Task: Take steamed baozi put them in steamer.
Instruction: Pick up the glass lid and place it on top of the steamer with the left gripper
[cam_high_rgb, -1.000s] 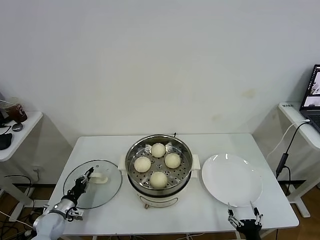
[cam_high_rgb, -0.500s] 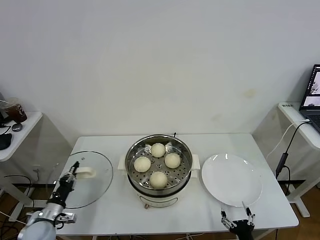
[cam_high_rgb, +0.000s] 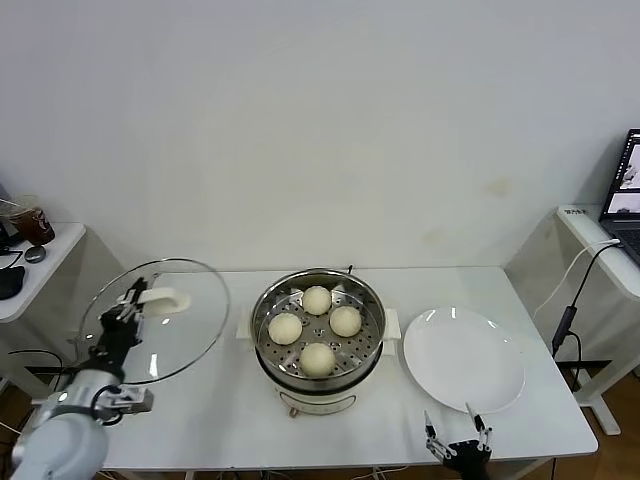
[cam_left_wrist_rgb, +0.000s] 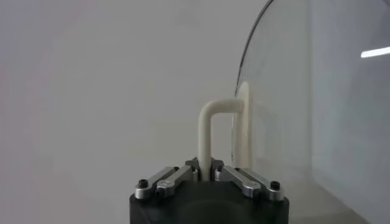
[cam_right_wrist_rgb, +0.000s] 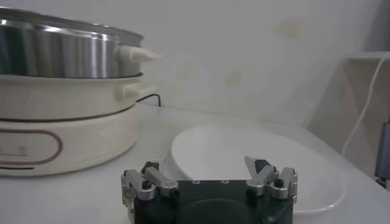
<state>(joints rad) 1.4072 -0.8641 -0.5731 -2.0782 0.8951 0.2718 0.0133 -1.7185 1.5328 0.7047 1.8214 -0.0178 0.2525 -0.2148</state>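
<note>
Four cream-white baozi (cam_high_rgb: 317, 300) (cam_high_rgb: 285, 328) (cam_high_rgb: 345, 321) (cam_high_rgb: 317, 359) sit on the perforated tray inside the steel steamer (cam_high_rgb: 372, 300) at the table's middle. My left gripper (cam_high_rgb: 130, 298) is shut on the white handle (cam_left_wrist_rgb: 207, 131) of the round glass lid (cam_high_rgb: 185, 330) and holds the lid tilted, raised above the table's left end. My right gripper (cam_high_rgb: 455, 434) is open and empty at the table's front edge, in front of the white plate (cam_high_rgb: 462, 358). The steamer's steel wall (cam_right_wrist_rgb: 58, 52) and the plate (cam_right_wrist_rgb: 231, 152) show in the right wrist view.
A side table (cam_high_rgb: 40, 265) with dark objects stands at the far left. Another side table (cam_high_rgb: 600, 235) with a laptop and a hanging cable (cam_high_rgb: 570, 300) stands at the right. A wall rises right behind the table.
My left gripper has lifted the glass lid off the table and tilted it upright, moving up and to the left. My right gripper has slid left along the front edge.
</note>
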